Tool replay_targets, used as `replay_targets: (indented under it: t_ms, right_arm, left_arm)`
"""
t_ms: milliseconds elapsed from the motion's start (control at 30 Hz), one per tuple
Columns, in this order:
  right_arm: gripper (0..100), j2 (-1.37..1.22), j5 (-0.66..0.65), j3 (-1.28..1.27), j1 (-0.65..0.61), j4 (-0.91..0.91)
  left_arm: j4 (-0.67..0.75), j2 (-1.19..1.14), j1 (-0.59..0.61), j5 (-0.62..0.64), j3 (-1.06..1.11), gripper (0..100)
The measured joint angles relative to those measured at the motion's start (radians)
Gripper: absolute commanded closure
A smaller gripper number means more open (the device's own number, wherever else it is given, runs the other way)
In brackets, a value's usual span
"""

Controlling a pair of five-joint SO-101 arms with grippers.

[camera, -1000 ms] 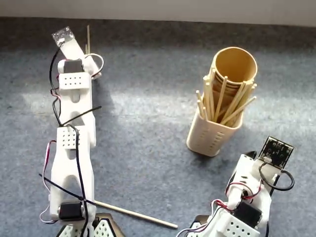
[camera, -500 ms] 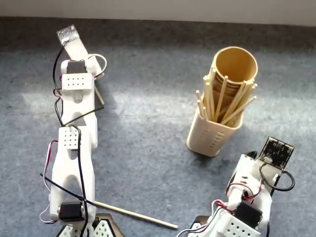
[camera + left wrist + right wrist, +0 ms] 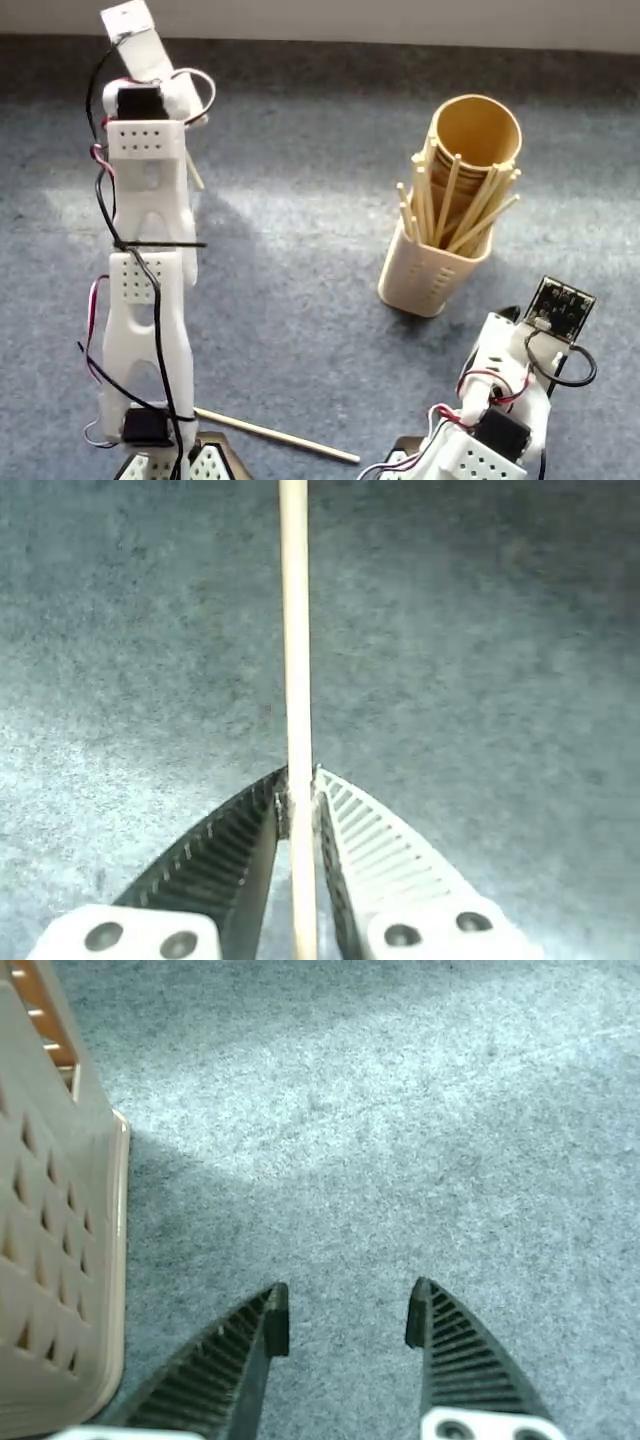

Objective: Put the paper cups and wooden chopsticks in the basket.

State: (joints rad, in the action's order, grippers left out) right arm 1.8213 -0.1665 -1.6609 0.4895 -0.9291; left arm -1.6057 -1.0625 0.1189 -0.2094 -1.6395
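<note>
My left gripper (image 3: 298,795) is shut on a wooden chopstick (image 3: 295,660), which runs straight out past the fingertips above the grey carpet. In the high view that arm stretches to the far left corner, with a bit of the chopstick (image 3: 193,172) showing beside it. A beige perforated basket (image 3: 425,270) stands right of centre, holding stacked paper cups (image 3: 476,132) and several chopsticks (image 3: 452,205). Another chopstick (image 3: 275,436) lies on the carpet at the near edge, by the left arm's base. My right gripper (image 3: 347,1315) is open over bare carpet, close beside the basket's wall (image 3: 50,1260).
Grey carpet covers the whole work surface, with a pale wall edge along the far side. Black cables loop along the left arm (image 3: 150,250). The right arm's body (image 3: 510,390) sits at the near right corner. Open carpet lies between the two arms.
The left arm has lifted and swung its wrist farther towards the far left corner, carrying the chopstick with it. The right arm, basket and loose chopstick have stayed put.
</note>
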Motion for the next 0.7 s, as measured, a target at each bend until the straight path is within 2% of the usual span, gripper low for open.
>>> replay_targets:
  t_ms: [167, 367, 533, 700]
  right_arm:
    - [80.0, 0.000, 0.000, 0.000, 0.000, 0.000]
    - [80.0, 0.000, 0.000, 0.000, 0.000, 0.000]
    - [80.0, 0.000, 0.000, 0.000, 0.000, 0.000]
    - [80.0, 0.000, 0.000, 0.000, 0.000, 0.000]
  left_arm:
    - [-0.037, 0.267, -0.178, 0.000, 0.000, 100]
    - [-0.068, 0.532, -0.493, 0.000, 0.000, 100]
    - [-0.068, 0.597, -0.677, -0.005, -0.002, 100]
    - [-0.049, 0.597, -0.825, -0.084, -0.002, 100]
